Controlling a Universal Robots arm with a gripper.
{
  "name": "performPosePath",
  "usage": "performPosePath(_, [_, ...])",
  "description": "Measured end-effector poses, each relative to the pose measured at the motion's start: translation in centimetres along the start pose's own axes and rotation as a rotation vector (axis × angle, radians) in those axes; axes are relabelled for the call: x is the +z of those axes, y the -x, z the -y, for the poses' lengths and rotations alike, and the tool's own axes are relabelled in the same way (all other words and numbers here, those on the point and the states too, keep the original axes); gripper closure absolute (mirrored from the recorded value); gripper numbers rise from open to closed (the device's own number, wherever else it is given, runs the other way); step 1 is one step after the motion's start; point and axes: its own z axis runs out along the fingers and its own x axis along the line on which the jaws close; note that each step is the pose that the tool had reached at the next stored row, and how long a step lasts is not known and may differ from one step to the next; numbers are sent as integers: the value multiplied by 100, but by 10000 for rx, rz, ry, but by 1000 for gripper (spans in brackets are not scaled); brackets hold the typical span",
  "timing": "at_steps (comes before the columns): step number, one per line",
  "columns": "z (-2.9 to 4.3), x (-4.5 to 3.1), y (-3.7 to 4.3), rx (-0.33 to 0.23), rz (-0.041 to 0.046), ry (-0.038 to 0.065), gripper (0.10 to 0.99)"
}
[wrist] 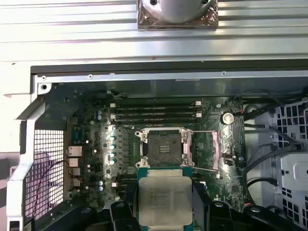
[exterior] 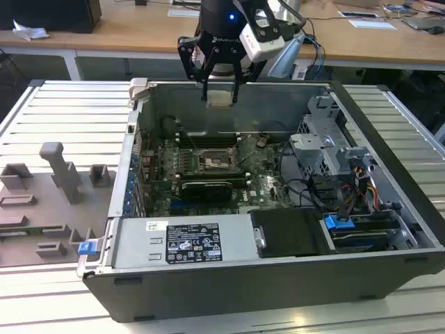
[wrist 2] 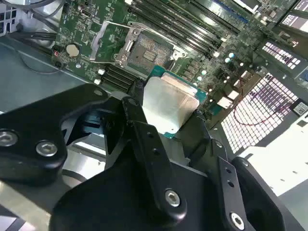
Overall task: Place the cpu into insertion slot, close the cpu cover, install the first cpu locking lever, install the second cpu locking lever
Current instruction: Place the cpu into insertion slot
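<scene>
My gripper [exterior: 221, 89] hangs above the board in the open computer case, shut on the cpu [exterior: 221, 98], a flat square chip with a pale metal top. In both wrist views the cpu [wrist: 165, 199] [wrist 2: 168, 103] sits level between the black fingers [wrist 2: 137, 103], well above the green board. The insertion slot [wrist: 163, 149] [wrist 2: 149, 50] [exterior: 214, 163] lies open below, with a dark centre and a silver rim and nothing in it. The cpu cover [wrist: 206, 150] [wrist 2: 107, 43] is swung open to one side of the slot.
Memory slots [wrist: 154, 110] run just beyond the socket. A labelled power supply [exterior: 184, 242] fills the case's near side. A drive cage [exterior: 327, 142] with cables stands at the exterior view's right. A grey fixture plate [exterior: 55, 188] lies outside the case on the exterior view's left.
</scene>
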Motion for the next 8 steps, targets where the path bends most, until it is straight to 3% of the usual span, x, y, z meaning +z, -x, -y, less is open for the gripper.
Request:
performPosePath(4, [1, 10, 0, 773, 69, 13, 545])
performPosePath(8, [1, 15, 0, 1094, 98, 22, 545])
